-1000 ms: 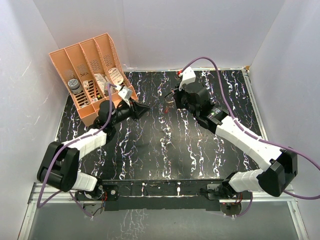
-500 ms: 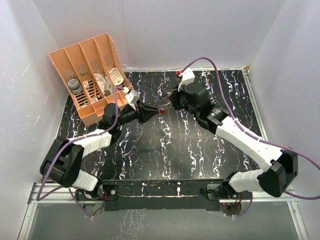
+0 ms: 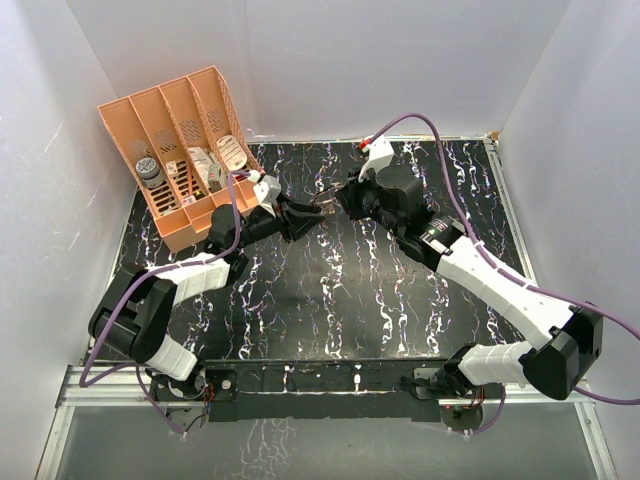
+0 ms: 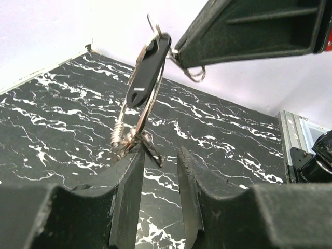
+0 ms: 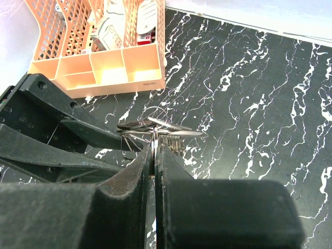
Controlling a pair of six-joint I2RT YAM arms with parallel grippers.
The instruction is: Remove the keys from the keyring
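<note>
Above the worktop [image 3: 340,300], the right pincer [image 5: 155,139] is clamped on the keyring [image 4: 151,88] and the keys [image 4: 129,141] hang below it. The left pincer [image 4: 159,155], jaws apart, stands at the keys: catching one key seems the step, so next it must close on one only

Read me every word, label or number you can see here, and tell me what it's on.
No text here reads clearly.
Orange organizer, small dark print on its front wall: too small to read.
Packets inside the organizer, printed labels: blurred, unreadable.
Black tag on the keyring: one white mark, no letters made out.
</note>
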